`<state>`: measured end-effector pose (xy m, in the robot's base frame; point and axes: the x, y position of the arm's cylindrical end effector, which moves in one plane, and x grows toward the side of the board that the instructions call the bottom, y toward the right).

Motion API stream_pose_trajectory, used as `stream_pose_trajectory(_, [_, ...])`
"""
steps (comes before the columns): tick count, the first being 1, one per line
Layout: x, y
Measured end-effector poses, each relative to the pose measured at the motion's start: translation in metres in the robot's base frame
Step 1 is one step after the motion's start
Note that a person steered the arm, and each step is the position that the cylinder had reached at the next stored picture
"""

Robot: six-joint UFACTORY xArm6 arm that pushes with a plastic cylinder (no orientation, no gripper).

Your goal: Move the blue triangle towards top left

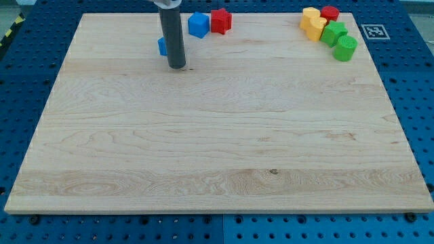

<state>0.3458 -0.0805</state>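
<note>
With no jaws to judge, my tip (176,66) stood just right of the half-hidden blue triangle (162,46) at the worktop's (217,149) far left, risking glancing off it.

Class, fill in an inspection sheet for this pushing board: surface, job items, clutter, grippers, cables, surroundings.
Surface: wooden board, flat, light grain.
Job's things: blue triangle, mostly hidden behind the rod, near the view's top left.
Clutter: blue block close beside red block; at top right, two yellow blocks, a small red block, two green blocks.
Grippers: none; my tip sits just right of the triangle.
Cables: nothing seen.
Surroundings: blue perforated table, a marker tag.
</note>
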Motion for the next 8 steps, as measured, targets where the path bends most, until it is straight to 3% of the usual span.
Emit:
stream_pose_trajectory(3, [-0.065,-0.037])
stream_pose_trajectory(5, [-0.056,-0.016])
stream_pose_trajectory(7, [-0.100,-0.004])
stream_pose_trajectory(8, [-0.103,-0.025])
